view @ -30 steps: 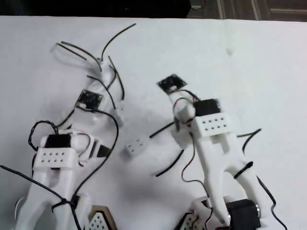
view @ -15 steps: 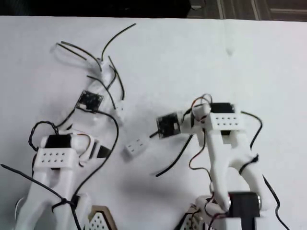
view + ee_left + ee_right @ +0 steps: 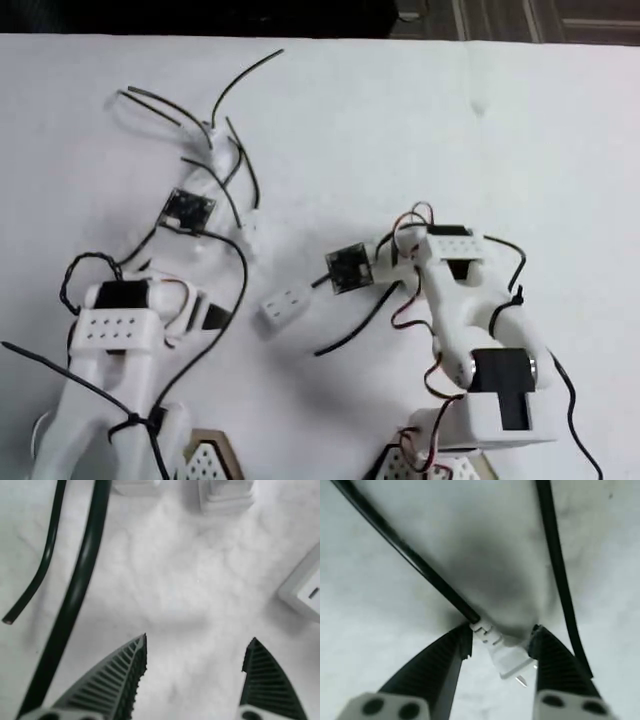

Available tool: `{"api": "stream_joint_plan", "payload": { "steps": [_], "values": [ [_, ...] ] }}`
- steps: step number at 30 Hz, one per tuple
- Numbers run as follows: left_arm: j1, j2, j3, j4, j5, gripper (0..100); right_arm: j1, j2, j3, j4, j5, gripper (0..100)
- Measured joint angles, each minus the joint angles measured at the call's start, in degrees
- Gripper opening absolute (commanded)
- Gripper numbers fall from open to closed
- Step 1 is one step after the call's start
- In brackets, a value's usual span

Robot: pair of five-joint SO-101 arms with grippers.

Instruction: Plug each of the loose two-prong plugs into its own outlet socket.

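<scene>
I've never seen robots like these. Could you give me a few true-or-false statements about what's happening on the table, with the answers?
1. The right gripper has a white plug gripped between its fingers. True.
2. The left gripper is clamping a black cable. False: it is open over bare table, and the cable lies off to one side.
3. The white plug sits in a socket. False: its prongs are bare.
4. A white outlet block lies on the table between the two arms. True.
</scene>
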Motion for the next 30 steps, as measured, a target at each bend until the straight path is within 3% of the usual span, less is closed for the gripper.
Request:
{"api": "stream_joint_plan", "payload": {
  "steps": [2,8,20,26,30],
  "values": [
    [0.00,0.00,0.00,0.00,0.00,31,0.26,0.79,0.00,-0.53,0.00,1.5],
    [0.00,0.00,0.00,0.00,0.00,31,0.70,-0.44,0.88,-0.26,-2.55,1.9],
    [0.00,0.00,0.00,0.00,0.00,31,1.76,-12.31,1.23,18.37,-32.97,1.8],
    [0.00,0.00,0.00,0.00,0.00,31,-2.29,-12.92,1.41,23.38,-45.36,1.9],
    [0.00,0.00,0.00,0.00,0.00,31,-5.54,-13.10,1.41,25.93,-51.78,11.5]
  ]
}}
